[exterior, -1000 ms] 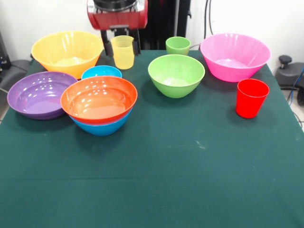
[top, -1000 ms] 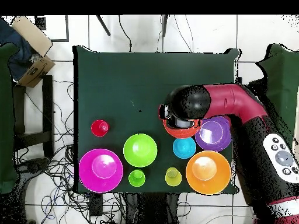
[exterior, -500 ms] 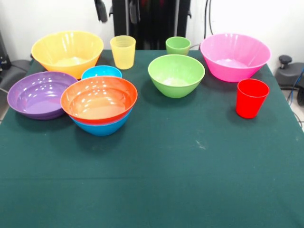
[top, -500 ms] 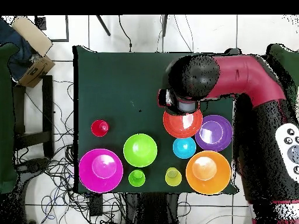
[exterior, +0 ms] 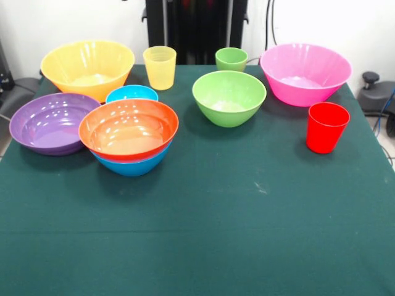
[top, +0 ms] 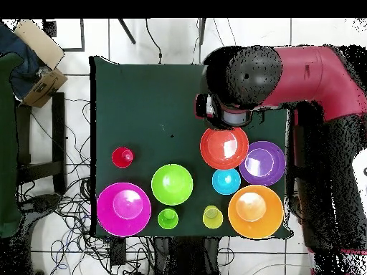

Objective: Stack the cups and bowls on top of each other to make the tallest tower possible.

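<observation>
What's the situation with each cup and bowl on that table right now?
Red-orange bowl: nested in the big blue bowl.
Small blue bowl: upright, empty.
Purple bowl: upright, empty.
Yellow-orange bowl: upright, empty.
Green bowl: upright, empty.
Pink bowl: upright, empty.
Yellow cup: upright, standing alone.
Green cup: upright.
Red cup: upright, apart.

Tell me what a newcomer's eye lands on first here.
The bright bowls spread over the dark green table: the large pink bowl at a far corner, the yellow-orange bowl opposite. Nearer, the red-orange bowl sits nested in the big blue bowl. Overhead, the red arm looms above the table.
</observation>
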Robot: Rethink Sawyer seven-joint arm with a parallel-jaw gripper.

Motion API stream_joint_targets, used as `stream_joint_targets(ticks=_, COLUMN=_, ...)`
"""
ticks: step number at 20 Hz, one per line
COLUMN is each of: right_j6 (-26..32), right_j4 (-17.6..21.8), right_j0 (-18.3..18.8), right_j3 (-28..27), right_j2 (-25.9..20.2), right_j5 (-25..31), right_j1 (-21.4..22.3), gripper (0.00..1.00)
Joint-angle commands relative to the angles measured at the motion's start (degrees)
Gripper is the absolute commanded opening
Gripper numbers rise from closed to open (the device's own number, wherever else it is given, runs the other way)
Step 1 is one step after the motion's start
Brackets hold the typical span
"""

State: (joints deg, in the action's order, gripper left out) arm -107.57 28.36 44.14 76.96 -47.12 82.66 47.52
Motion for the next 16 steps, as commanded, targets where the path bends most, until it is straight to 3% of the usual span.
stream_joint_targets(ticks=1, right_j6=15.31, right_j4=1.04, right_j0=-1.88, right_j3=1.47, right_j2=-1.54, right_j5=0.35, right_j1=-0.9, gripper=1.0)
stream_joint_targets(ticks=16, right_j6=10.1, right_j4=-0.12, right_j0=-1.35, right_j3=11.33, right_j2=-2.06, right_j5=-6.82, right_j1=2.87, gripper=1.0)
